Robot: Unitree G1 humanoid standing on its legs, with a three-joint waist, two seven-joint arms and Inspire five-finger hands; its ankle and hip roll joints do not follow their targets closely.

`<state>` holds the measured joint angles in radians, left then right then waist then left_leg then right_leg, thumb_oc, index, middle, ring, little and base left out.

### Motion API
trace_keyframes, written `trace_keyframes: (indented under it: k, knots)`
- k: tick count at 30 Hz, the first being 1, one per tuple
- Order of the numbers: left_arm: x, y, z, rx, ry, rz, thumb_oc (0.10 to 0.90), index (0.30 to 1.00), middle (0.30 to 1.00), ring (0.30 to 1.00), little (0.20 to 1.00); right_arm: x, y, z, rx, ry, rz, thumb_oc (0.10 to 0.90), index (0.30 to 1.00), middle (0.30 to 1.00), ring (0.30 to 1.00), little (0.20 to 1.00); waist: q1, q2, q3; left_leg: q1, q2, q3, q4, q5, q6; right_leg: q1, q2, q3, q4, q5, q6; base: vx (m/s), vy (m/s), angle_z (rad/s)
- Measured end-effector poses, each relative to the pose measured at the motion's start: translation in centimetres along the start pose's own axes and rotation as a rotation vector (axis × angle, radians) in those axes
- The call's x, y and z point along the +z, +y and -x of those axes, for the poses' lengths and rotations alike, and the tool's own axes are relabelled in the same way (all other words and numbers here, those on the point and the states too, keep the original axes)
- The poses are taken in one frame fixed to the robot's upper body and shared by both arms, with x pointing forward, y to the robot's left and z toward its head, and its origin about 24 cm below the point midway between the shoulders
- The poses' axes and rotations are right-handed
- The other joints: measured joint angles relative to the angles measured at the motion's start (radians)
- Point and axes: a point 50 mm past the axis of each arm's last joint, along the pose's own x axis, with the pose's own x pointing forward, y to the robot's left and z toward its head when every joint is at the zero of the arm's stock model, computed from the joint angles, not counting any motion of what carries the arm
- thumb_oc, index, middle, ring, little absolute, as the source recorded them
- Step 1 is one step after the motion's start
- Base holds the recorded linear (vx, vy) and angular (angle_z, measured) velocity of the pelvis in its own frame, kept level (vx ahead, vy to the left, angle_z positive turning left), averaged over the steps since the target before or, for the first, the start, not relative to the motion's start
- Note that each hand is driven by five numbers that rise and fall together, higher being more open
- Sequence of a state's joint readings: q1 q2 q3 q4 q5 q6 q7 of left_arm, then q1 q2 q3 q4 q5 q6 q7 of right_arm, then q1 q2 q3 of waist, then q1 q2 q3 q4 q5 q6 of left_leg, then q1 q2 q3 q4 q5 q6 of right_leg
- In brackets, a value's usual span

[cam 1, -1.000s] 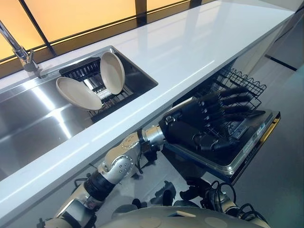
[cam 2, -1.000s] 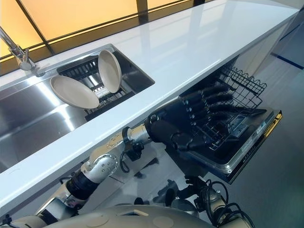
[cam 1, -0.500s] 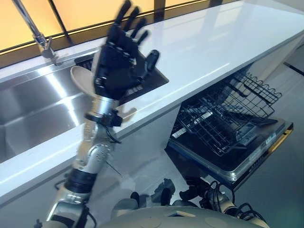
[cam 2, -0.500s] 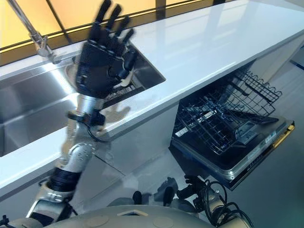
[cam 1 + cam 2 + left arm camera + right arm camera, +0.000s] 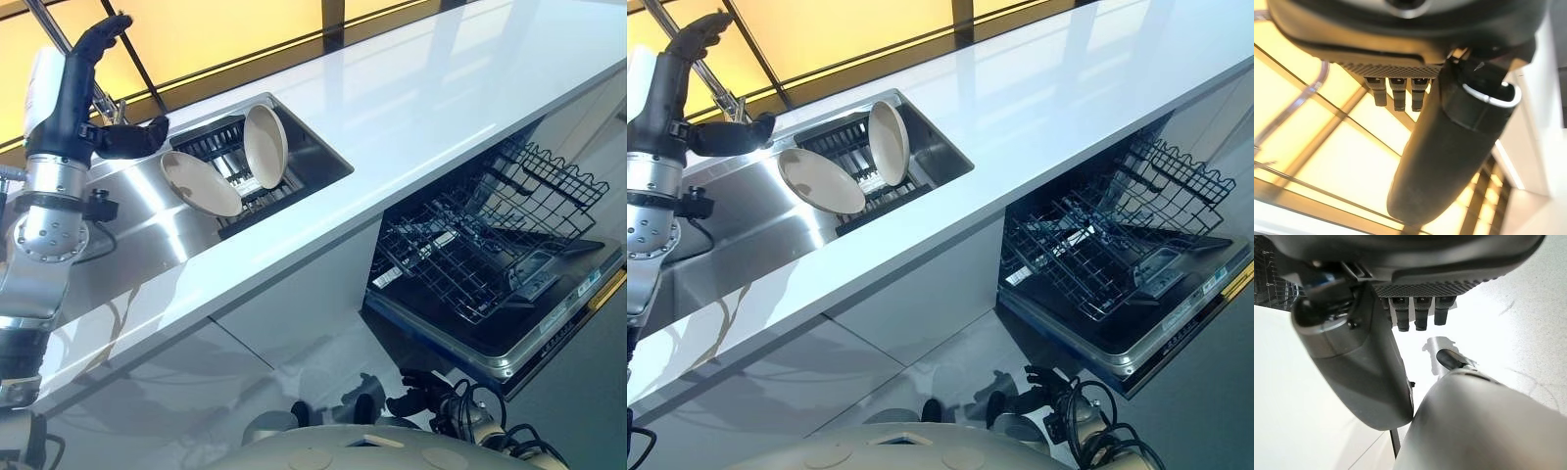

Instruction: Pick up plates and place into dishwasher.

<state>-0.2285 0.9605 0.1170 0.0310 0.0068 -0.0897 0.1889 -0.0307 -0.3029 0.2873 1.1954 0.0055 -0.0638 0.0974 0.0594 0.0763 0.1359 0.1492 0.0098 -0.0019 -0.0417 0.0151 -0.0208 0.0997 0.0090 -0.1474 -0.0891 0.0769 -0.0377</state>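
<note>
Now | left hand (image 5: 73,93) raised over sink (image 5: 118,230), fingers straight, holding nothing | two plates (image 5: 201,183) in sink rack, just to its right, below | upright plate (image 5: 265,145) face at a slant | right hand (image 5: 1366,367) relaxed, empty | dishwasher rack (image 5: 480,240) well apart.

Glossy white countertop (image 5: 411,108), brushed steel sink (image 5: 108,220), smooth cream plates (image 5: 265,145), black wire dishwasher rack (image 5: 490,235)

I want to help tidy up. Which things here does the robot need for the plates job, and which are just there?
Needed:
two plates
sink rack
dishwasher rack
left hand, open

Just there:
tap
countertop
</note>
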Motion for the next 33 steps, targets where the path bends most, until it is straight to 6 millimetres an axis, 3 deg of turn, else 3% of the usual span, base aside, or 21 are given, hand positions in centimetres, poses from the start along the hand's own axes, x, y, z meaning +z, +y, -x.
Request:
trace_keyframes:
  k: [10, 19, 33]
  knots:
    - [-3.9, 1.8, 0.0, -0.24, 0.111, -0.323, 0.8, 0.9, 0.9, 0.9, 0.9, -0.1, -1.0, 0.2, -0.003, 0.011, 0.032, 0.8, 0.9, 0.9, 0.9, 0.9, -0.028, 0.028, -0.021, 0.023, -0.013, 0.003, -0.049, 0.019, 0.01, -0.004, -0.01, 0.002, 0.0, 0.0, 0.001, 0.04, 0.106, 0.0]
    - [-4.8, -1.3, 1.3, -0.619, 0.035, -0.606, 0.8, 0.9, 0.9, 0.9, 0.9, -0.1, -1.2, 0.2, -0.003, 0.024, 0.029, 0.8, 0.9, 0.9, 0.9, 0.9, -0.046, 0.034, -0.031, 0.024, -0.012, 0.036, -0.052, 0.018, 0.011, -0.007, -0.007, 0.021, 0.0, 0.001, 0.006, 0.02, 0.06, -0.06]
    - [-4.6, -3.0, 1.9, -0.753, -0.051, -0.742, 0.8, 0.9, 0.9, 0.9, 0.9, -0.7, -1.1, 0.3, 0.01, 0.035, 0.025, 0.8, 0.9, 0.9, 0.9, 0.9, -0.06, -0.007, -0.056, 0.024, -0.012, 0.042, -0.052, 0.015, 0.015, -0.009, -0.007, 0.026, 0.0, 0.002, 0.007, 0.0, 0.002, 0.0]
